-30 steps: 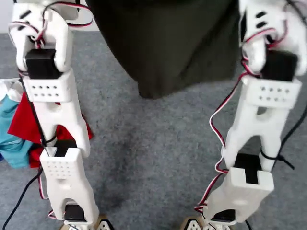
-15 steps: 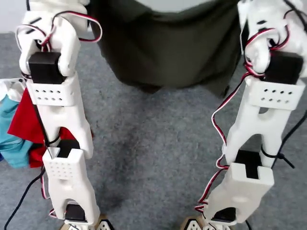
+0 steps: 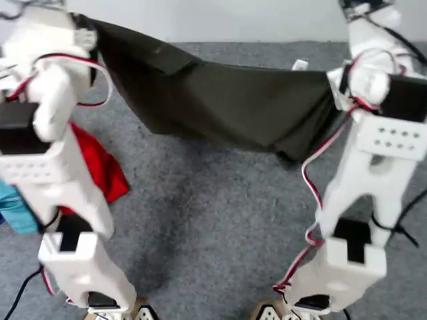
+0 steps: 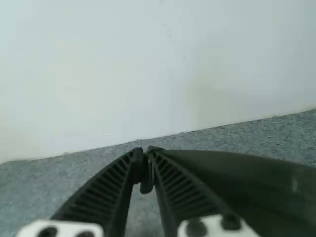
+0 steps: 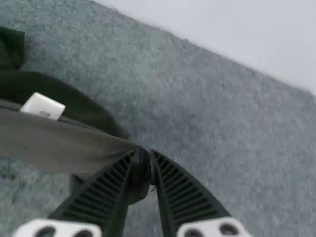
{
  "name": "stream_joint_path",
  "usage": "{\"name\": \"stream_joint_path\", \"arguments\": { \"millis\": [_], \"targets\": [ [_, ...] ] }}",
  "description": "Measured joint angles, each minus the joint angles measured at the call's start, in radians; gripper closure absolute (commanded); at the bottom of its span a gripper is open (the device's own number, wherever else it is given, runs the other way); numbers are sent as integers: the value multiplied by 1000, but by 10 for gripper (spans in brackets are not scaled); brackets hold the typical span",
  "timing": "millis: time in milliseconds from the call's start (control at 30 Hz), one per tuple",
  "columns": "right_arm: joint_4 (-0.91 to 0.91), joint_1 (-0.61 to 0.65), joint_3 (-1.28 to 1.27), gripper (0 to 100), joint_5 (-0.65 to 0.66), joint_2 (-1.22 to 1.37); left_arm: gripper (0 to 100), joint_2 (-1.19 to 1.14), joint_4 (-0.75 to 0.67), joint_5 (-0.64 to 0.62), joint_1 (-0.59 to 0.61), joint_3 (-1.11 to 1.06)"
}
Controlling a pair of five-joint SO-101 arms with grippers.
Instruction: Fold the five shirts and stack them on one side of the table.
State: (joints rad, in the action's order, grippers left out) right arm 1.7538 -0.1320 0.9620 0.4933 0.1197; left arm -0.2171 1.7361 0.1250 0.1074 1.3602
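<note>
On the grey table (image 3: 200, 220), a red shirt (image 3: 100, 167) is seen at 9 o'clock. Farther off, toward 12 o'clock, the dark olive shirt (image 3: 227, 100) is held stretched, its long axis from 10 to 2 o'clock, one end clamped in the closed left pincer (image 4: 144, 170), the other in the closed right pincer (image 5: 143, 170).
</note>
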Motion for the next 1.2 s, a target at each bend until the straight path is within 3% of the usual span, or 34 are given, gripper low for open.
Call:
{"name": "stream_joint_path", "arguments": {
  "millis": [200, 400, 600, 867, 1033, 1200],
  "targets": [
    [2, 6, -479, 988, 20, -399, 987, 362, 0, 3, -11, -453],
    [3, -32, -939, 988, 55, -876, 987, 773, 0, 120, -25, -1049],
    [3, -126, -1149, 988, 58, -1269, 987, 1160, 0, 149, -25, -1453],
    [3, -160, -1119, 989, 11, -1585, 987, 1537, 0, 149, -25, -1594],
    [3, -183, -1128, 989, -2, -1596, 987, 1582, 0, 149, -25, -1603],
    [3, -178, -1307, 988, -2, -1573, 987, 1544, 0, 152, -25, -1705]
  ]
}}
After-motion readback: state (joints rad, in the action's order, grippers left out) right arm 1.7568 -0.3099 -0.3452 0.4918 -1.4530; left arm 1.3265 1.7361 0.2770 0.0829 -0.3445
